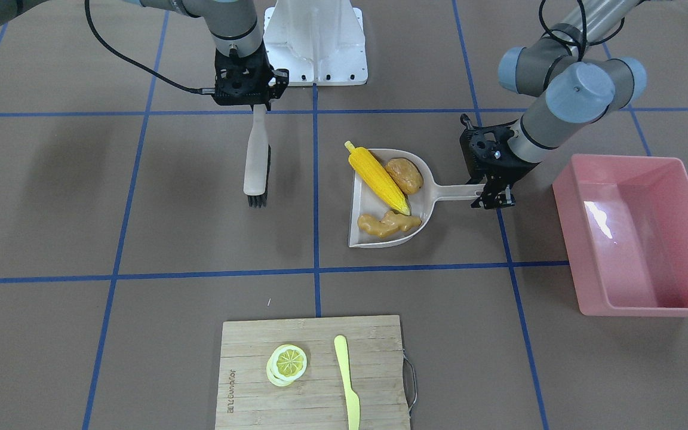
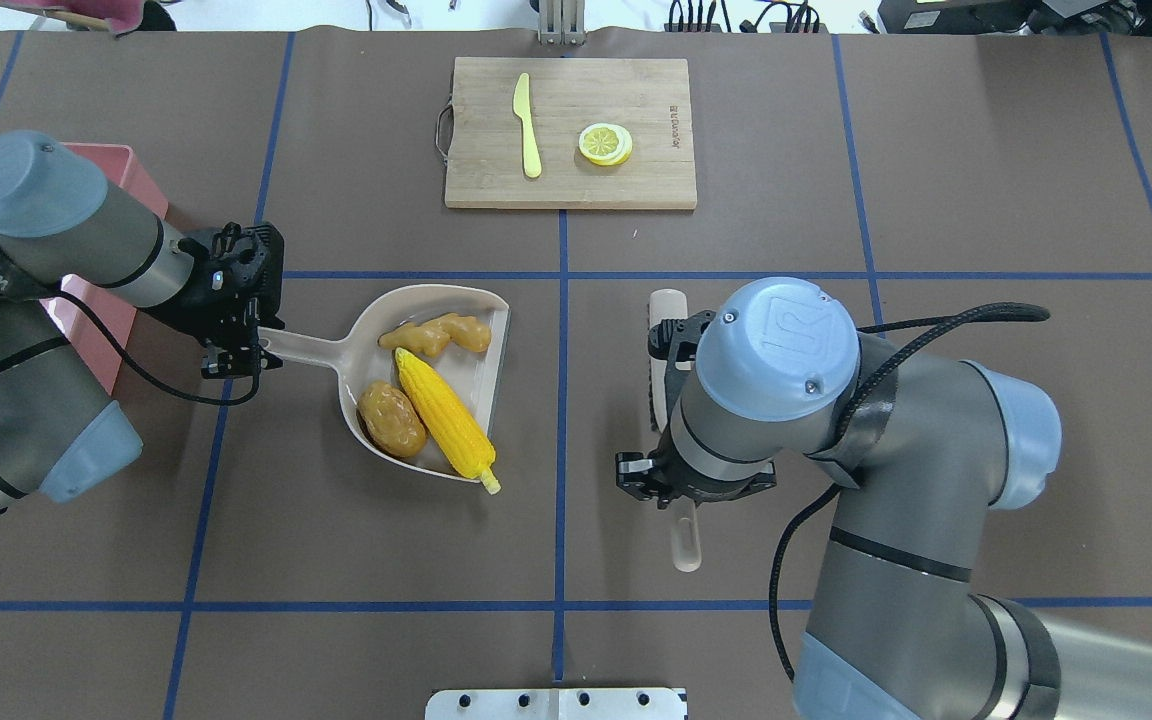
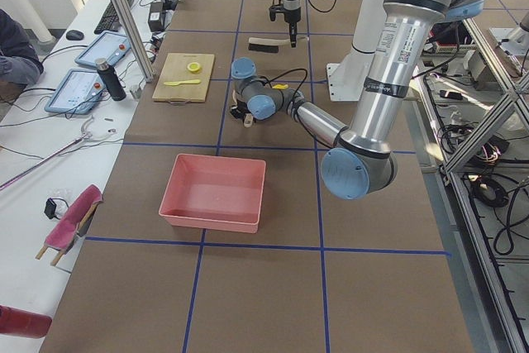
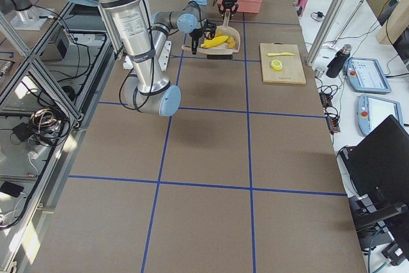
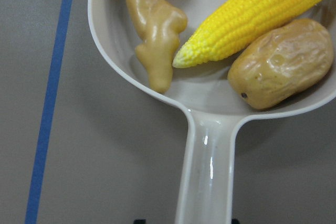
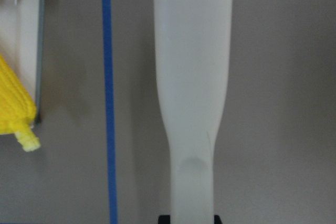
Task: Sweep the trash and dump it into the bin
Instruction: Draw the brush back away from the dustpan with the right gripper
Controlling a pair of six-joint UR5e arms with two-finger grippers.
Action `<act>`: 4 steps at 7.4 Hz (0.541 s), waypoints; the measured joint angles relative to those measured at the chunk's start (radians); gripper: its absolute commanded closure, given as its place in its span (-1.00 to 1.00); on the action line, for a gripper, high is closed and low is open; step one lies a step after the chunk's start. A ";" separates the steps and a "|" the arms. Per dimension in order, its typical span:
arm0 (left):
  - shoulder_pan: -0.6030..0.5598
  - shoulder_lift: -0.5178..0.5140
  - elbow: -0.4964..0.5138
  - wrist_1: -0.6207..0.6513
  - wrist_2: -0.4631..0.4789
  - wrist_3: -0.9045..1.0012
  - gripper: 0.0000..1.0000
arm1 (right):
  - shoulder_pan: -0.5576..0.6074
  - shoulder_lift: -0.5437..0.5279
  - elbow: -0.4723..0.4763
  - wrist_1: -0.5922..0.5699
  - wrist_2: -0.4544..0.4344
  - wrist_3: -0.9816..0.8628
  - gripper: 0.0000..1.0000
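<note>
Evidently the sweeping part is done, judging by where the trash lies: the long yellow toy corn cob (image 1: 380, 179), the brown lumpy potato-like chunk (image 1: 405, 175) and the knobby tan ginger root (image 1: 387, 224) all sit inside the beige handled plastic dustpan (image 1: 454, 191), which lies near the middle of the worktop. The corn's stalk end pokes just past the pan's open lip.

The left gripper (image 1: 490, 200) is closing its fingers on the end of the dustpan handle, a hold that suits lifting and tipping. The large pink rectangular plastic bin (image 1: 636, 251) waits empty at the worktop's end on the robot's left, just beyond that gripper, so the carry looks short.

The right gripper (image 1: 258, 107) pinches the handle of the pale hand brush (image 1: 257, 164), held apart from the pan with its dark bristles turned down toward the worktop.

A bamboo cutting board (image 1: 248, 358) at the middle of the worktop's far edge carries a yellow lemon slice (image 1: 288, 363) and a pale yellow plastic knife (image 1: 347, 382), well apart from the trash.

The next move probably calls for raising the lip first, lest the corn slide out.
</note>
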 measured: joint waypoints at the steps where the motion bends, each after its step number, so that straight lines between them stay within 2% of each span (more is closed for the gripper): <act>1: 0.000 0.001 0.000 0.000 0.000 0.000 0.64 | 0.004 -0.027 0.023 -0.035 -0.007 -0.031 1.00; 4: -0.001 0.003 -0.001 0.000 0.000 0.001 0.69 | -0.007 -0.078 0.032 -0.056 -0.031 -0.066 1.00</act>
